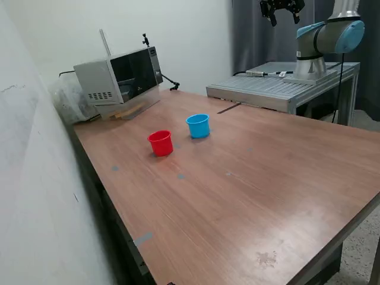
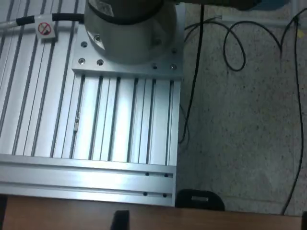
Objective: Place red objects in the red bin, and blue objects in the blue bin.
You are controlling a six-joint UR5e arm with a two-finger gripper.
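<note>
We see our hand (image 1: 282,13) high above the arm's base, fingers apart, holding nothing; the red cup (image 1: 161,143) and blue cup (image 1: 198,126) stand close together on the tabletop (image 1: 249,190).

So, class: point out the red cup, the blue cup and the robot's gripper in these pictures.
red cup (image 1: 161,144), exterior view, on its front wall.
blue cup (image 1: 199,127), exterior view, on its front wall.
gripper (image 1: 284,19), exterior view, between its fingertips, high above the metal base.
</note>
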